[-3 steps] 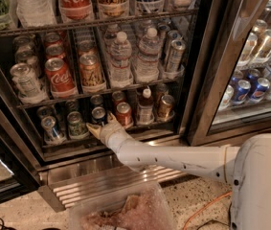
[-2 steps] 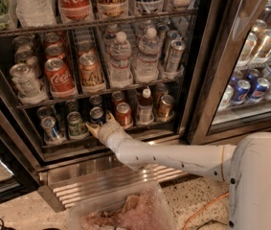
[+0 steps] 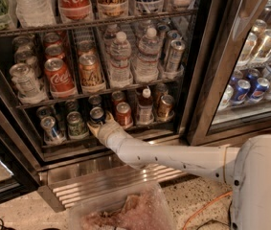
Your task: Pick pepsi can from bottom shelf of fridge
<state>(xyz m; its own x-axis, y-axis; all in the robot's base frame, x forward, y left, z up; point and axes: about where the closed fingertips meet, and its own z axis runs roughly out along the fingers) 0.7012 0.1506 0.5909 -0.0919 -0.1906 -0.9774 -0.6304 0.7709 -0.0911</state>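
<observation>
The fridge (image 3: 206, 80) stands open in front of me. On its bottom shelf (image 3: 68, 141) a dark-blue pepsi can (image 3: 96, 114) with a silver top stands in the front row. It has a green-and-silver can (image 3: 76, 124) on its left and a red can (image 3: 123, 114) on its right. My gripper (image 3: 99, 125) reaches in from the lower right on a white arm (image 3: 173, 156). It is right at the pepsi can's lower front and hides that part of the can.
A small bottle (image 3: 145, 107) and a brown can (image 3: 165, 105) stand further right on the bottom shelf. The rack above holds a Coca-Cola can (image 3: 58, 75) and water bottles (image 3: 120, 56). A steel grille (image 3: 111, 178) runs below. A clear plastic tub (image 3: 120, 210) lies on the floor. The neighbouring cooler holds blue cans (image 3: 242, 90).
The gripper has stayed at the pepsi can, with only a very slight shift. The cans have not moved.
</observation>
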